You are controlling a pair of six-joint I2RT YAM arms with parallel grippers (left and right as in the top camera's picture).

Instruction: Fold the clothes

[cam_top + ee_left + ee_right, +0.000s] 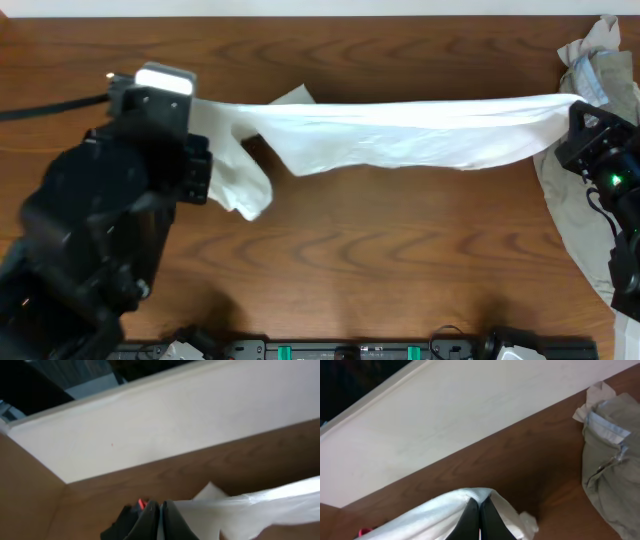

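A white T-shirt (400,135) hangs stretched above the wooden table between my two grippers. My left gripper (195,110) is shut on its left end, where a sleeve (245,190) droops down. In the left wrist view the black fingers (172,520) pinch white cloth (250,507) that runs off to the right. My right gripper (578,108) is shut on the shirt's right end. In the right wrist view the white fabric (420,517) drapes over the closed fingertips (480,510).
A khaki-beige garment (575,210) lies piled at the table's right edge, seen also as the khaki garment (615,460) in the right wrist view. A white wall (165,420) runs behind the table. Black equipment (350,350) lines the front edge.
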